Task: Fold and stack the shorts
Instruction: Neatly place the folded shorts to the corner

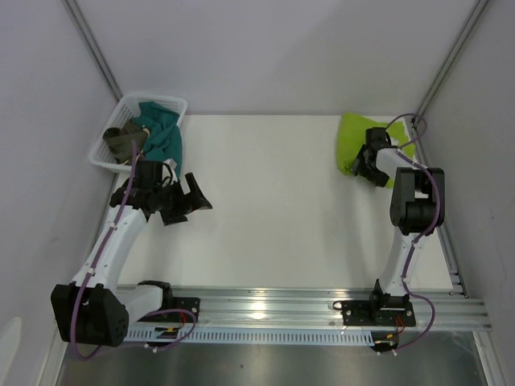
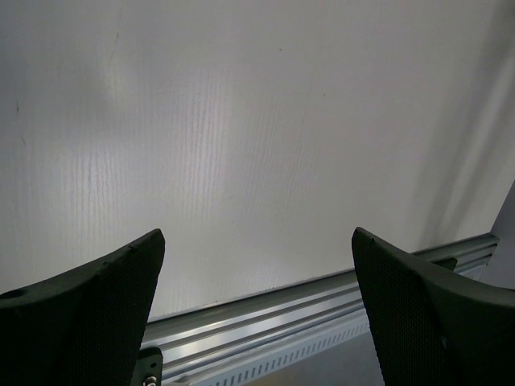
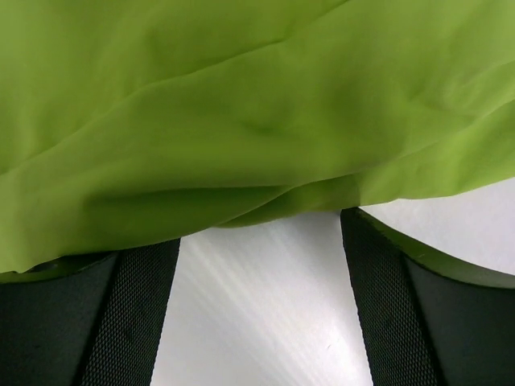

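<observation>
Though nosed against the shorts point(image 1: 351, 135) at upper right of the top view, held right gripper point(image 3: 259, 232) fingers apart, left gripper point(image 2: 257, 235) likewise at mid left; seemingly mid-fold; next needed a pinch on that edge

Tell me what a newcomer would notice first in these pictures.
The bright lime-green shorts lie bunched at the far right corner of the table, with the right gripper open at their near edge. At the far left, a white basket holds a teal cloth spilling over its side and an olive cloth. The left gripper hangs open above the table nearby.
</observation>
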You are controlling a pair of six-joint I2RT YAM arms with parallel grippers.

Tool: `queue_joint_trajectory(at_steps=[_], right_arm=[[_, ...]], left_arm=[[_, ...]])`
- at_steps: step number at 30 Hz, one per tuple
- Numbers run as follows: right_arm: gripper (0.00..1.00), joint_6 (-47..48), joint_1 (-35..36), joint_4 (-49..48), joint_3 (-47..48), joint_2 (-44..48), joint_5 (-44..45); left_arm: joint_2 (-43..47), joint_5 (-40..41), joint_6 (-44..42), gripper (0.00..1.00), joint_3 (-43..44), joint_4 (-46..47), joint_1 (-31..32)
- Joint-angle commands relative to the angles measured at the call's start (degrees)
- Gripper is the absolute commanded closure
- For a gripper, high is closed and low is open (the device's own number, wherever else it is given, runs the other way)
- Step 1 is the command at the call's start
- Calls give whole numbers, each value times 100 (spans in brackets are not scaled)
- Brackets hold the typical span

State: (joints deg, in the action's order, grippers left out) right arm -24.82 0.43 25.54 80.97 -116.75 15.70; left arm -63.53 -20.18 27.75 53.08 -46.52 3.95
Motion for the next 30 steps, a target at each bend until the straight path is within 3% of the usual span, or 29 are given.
queue_joint_trajectory(at_steps=[1,6,9,17,19,22,30], right_arm=[[18,318,-438,329,252,-436,311],[17,1205,-658,-654,16,-358,56],[26,1313,-781,-647,103,-454,-630],[23,1322,-807,-383,200,-340,-314],[21,1313,-799,-383,121,-69,-253],[1,1296,-746,-506,-160,623,-155],[1,1093,-273,-41,-19,2005,-804]], left_arm=[[-37,-82,-121,1,264,29,-43],[-186,-91,-120,1,378,38,-43],[-283,-82,-120,1,466,38,-43],[-424,-152,-112,1,651,47,-43],[-424,-187,-94,1,677,47,-43],[-380,-257,-94,1,739,55,-43],[199,-486,-33,1,177,152,-43]])
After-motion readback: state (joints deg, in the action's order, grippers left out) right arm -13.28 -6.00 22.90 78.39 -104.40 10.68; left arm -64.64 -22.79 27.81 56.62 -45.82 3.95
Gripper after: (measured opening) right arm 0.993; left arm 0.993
